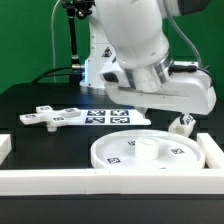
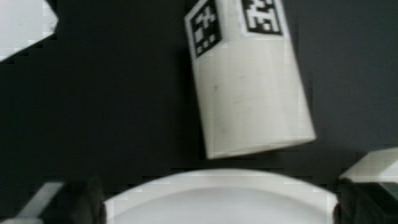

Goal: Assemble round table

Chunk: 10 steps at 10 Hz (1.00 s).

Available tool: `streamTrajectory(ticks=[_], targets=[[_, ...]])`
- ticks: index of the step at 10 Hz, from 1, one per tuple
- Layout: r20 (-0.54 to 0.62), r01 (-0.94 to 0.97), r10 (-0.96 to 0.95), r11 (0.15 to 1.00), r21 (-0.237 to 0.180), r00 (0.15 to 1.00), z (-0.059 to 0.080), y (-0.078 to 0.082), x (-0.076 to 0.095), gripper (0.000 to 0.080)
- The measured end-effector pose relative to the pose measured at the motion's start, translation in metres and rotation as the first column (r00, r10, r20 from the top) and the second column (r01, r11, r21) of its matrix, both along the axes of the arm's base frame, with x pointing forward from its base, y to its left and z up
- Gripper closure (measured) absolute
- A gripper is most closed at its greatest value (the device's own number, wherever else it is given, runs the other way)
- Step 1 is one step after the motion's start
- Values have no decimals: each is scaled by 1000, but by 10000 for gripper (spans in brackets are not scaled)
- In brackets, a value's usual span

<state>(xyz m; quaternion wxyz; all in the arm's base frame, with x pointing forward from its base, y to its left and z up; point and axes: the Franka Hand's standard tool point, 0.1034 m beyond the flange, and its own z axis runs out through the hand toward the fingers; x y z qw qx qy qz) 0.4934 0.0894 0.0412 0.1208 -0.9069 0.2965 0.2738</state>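
While the gripper (image 2: 214, 183) hovers spread and empty, tagged post (image 2: 249, 85) lying flat near the rimmed disc (image 1: 150, 164), cross-shaped piece (image 1: 55, 117) at the exterior view's left.

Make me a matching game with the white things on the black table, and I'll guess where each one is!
Things:
1 disc
2 cross-shaped piece
3 post
4 marker board

Clues:
A flat, beneath the arm
B on the exterior view's left
C cylinder with tags at one end
D round, beside the front rail

Pairs: 1-D, 2-B, 3-C, 4-A
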Motion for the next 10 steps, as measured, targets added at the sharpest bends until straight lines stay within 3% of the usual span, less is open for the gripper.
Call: streamTrajectory(ticks=[1,4,7,10], targets=[[-54,-14,16,999,29,998,1,6,-1,151],[-205,-24,46,994,110,978,-4,-2,-9,151],[-342,-47,116,978,204,933,-9,3,-13,151],[-310,-69,135,974,215,941,-5,14,1,151]])
